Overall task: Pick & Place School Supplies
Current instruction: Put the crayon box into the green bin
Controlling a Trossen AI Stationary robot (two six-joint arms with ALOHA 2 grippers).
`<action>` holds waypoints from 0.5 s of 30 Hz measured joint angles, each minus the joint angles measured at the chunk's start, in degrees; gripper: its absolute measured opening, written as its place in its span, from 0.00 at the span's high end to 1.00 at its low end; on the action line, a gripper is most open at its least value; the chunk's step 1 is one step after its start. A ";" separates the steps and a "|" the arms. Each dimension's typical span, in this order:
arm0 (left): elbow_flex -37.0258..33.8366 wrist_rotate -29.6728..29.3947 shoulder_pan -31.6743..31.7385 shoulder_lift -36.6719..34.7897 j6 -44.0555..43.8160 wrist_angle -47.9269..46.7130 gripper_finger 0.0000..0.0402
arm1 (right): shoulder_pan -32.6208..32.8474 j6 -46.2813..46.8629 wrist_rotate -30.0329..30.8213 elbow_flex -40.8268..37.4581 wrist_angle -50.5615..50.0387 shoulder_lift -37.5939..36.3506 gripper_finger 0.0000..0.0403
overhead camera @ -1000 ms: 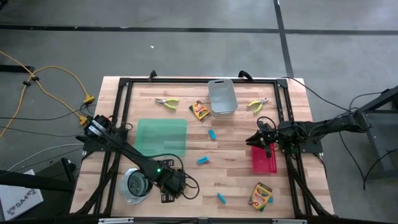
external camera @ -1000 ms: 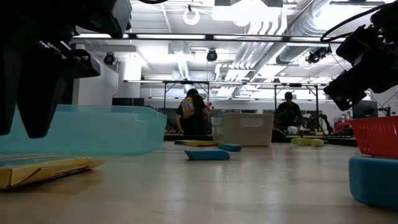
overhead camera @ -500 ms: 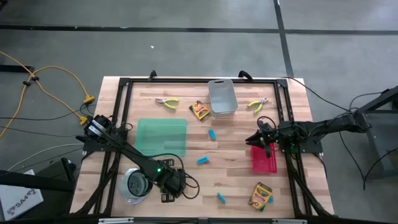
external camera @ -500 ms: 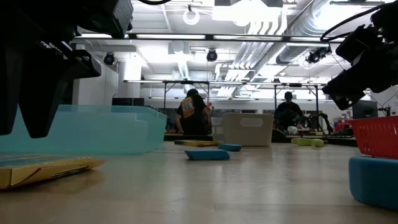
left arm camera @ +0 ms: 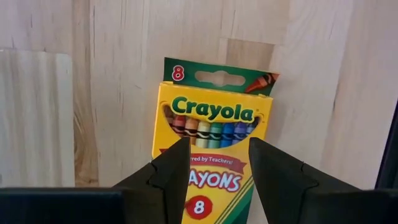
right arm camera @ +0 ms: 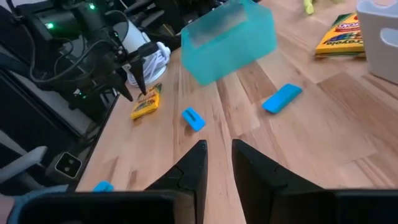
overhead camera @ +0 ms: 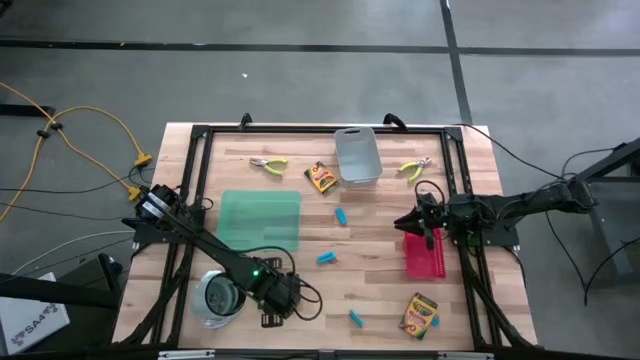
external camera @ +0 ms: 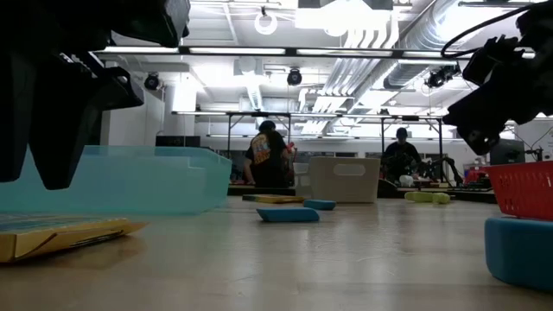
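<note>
Left gripper (left arm camera: pixel 214 165) hovering over near edge of table (overhead camera: pixel 380 225), fingers standing apart, straddling Crayola crayon box (left arm camera: pixel 211 134) lying flat on wood beside metal cup (overhead camera: pixel 216 296). Right gripper (overhead camera: pixel 424 222) hanging above far end of red tray (overhead camera: pixel 428 256) near right edge, fingers (right arm camera: pixel 252 165) parted by narrow gap, carrying nothing. Second crayon box (overhead camera: pixel 420 313) sitting at near right corner; third (overhead camera: pixel 321 177) lying beside grey bin (overhead camera: pixel 358 155) at far edge.

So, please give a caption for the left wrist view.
Open left gripper poised over a Crayola crayon box lying on the wooden table.
</note>
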 joint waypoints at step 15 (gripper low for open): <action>-1.40 -1.69 -1.66 0.02 -0.25 -0.53 0.60 | 0.04 0.10 -1.58 0.00 7.73 0.00 0.84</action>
